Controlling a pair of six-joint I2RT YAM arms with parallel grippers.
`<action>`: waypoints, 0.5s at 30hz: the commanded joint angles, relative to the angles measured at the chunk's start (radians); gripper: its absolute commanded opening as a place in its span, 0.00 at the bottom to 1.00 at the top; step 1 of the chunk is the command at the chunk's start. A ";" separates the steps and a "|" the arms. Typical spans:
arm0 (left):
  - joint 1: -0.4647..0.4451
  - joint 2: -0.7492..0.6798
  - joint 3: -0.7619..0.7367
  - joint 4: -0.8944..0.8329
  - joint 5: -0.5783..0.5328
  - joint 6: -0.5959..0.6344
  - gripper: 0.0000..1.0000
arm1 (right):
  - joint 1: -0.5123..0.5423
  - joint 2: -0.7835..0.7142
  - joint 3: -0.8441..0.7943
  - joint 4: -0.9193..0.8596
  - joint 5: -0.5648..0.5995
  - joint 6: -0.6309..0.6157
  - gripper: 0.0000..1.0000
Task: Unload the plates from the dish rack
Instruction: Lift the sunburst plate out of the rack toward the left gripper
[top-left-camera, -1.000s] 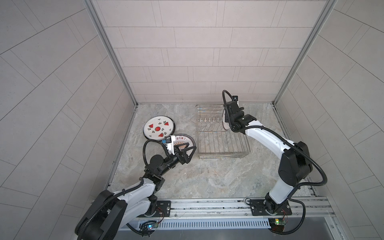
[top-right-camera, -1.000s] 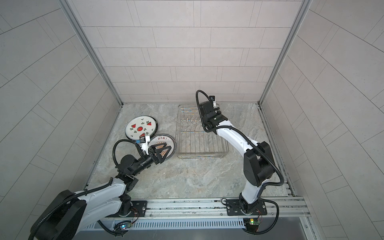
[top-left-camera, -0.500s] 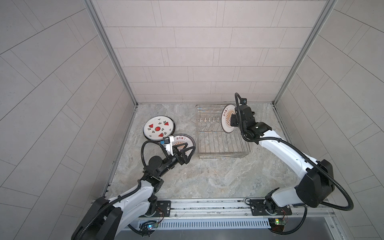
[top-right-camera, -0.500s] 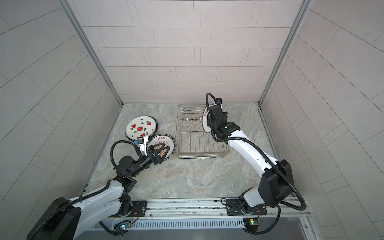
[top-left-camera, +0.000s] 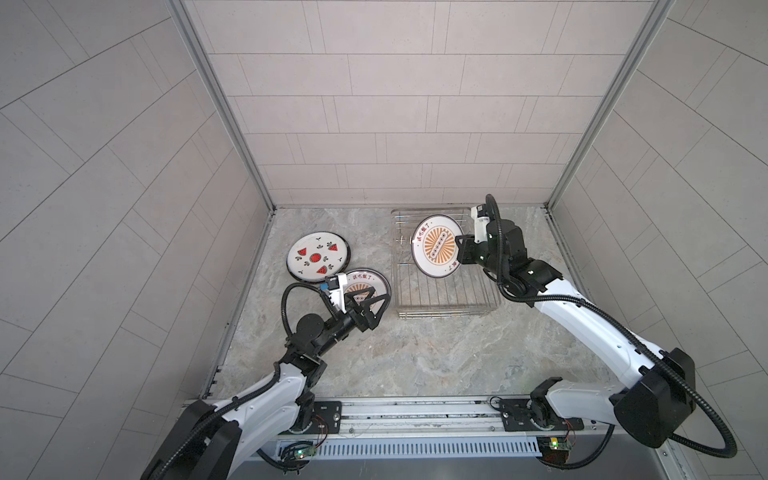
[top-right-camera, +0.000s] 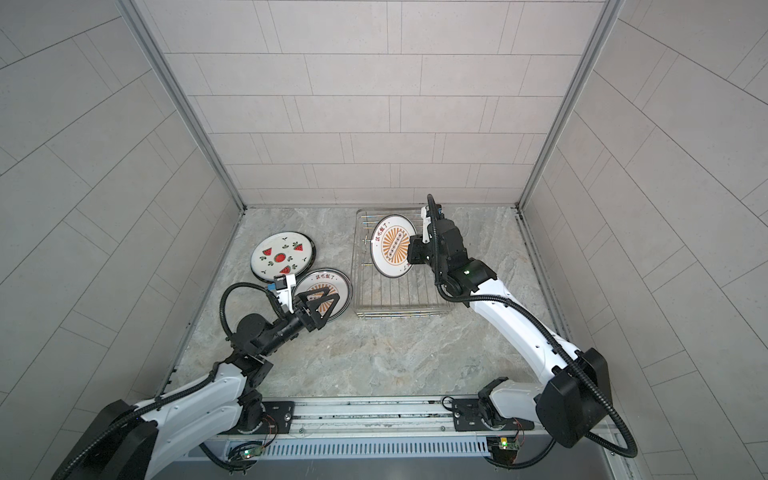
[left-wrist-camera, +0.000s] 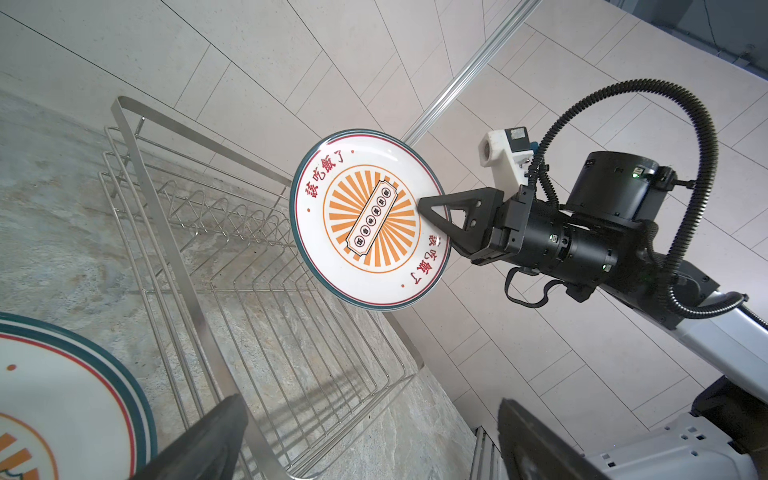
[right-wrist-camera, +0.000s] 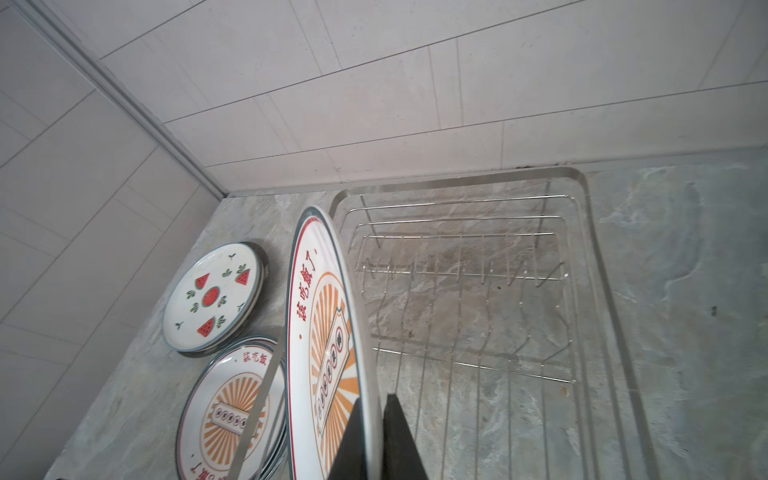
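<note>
Left wrist: plate (left-wrist-camera: 370, 216) between right jaws

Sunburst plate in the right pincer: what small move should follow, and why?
Probably stand the sunburst plate in the rack: the right pincer is shut on its rim, it hangs clear above the dish rack, and the rack looks empty.

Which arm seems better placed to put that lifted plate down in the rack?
Probably the right: the right gripper is shut on the sunburst plate above the dish rack. The left gripper hangs open and empty near the stacked plates.
</note>
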 joint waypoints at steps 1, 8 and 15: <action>-0.003 -0.021 -0.014 0.019 0.004 -0.016 1.00 | 0.012 -0.007 -0.004 0.103 -0.129 0.042 0.10; -0.010 -0.035 -0.020 0.031 -0.001 -0.036 1.00 | 0.065 0.054 0.005 0.165 -0.219 0.061 0.10; -0.010 -0.025 -0.021 0.008 -0.027 -0.127 1.00 | 0.103 0.088 0.006 0.222 -0.283 0.085 0.10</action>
